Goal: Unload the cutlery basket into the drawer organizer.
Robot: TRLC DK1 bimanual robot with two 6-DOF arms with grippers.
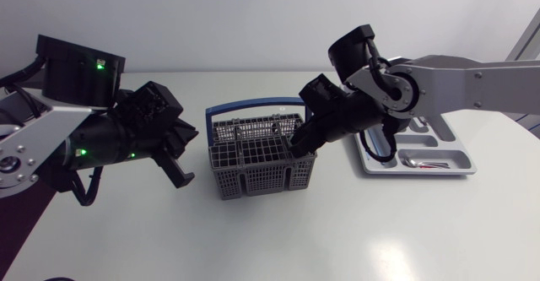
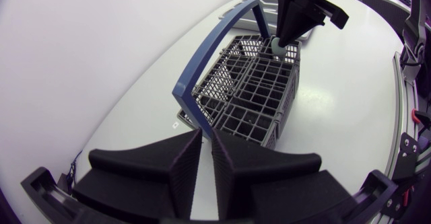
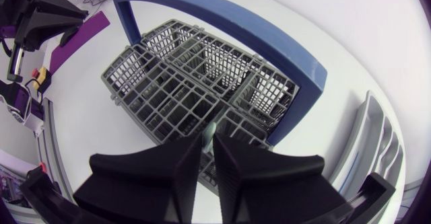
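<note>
The grey wire cutlery basket (image 1: pixel 253 156) with a blue handle (image 1: pixel 253 107) stands mid-table. My right gripper (image 1: pixel 302 140) reaches down into its right-hand corner. In the right wrist view the right gripper (image 3: pixel 209 143) is shut on a pale cutlery handle (image 3: pixel 210 131) that sticks up from a compartment. The left wrist view shows the same pale handle (image 2: pixel 276 48) under the right gripper (image 2: pixel 283 41). My left gripper (image 1: pixel 179 167) hovers left of the basket, apart from it, its fingers (image 2: pixel 182 167) close together with nothing between them. The grey drawer organizer (image 1: pixel 456 156) lies at the right.
In the organizer lie a spoon (image 1: pixel 411 159) and a red-handled piece (image 1: pixel 434 165). My right arm (image 1: pixel 456 83) crosses above the organizer's left part. Bare white tabletop (image 1: pixel 270 239) stretches in front of the basket.
</note>
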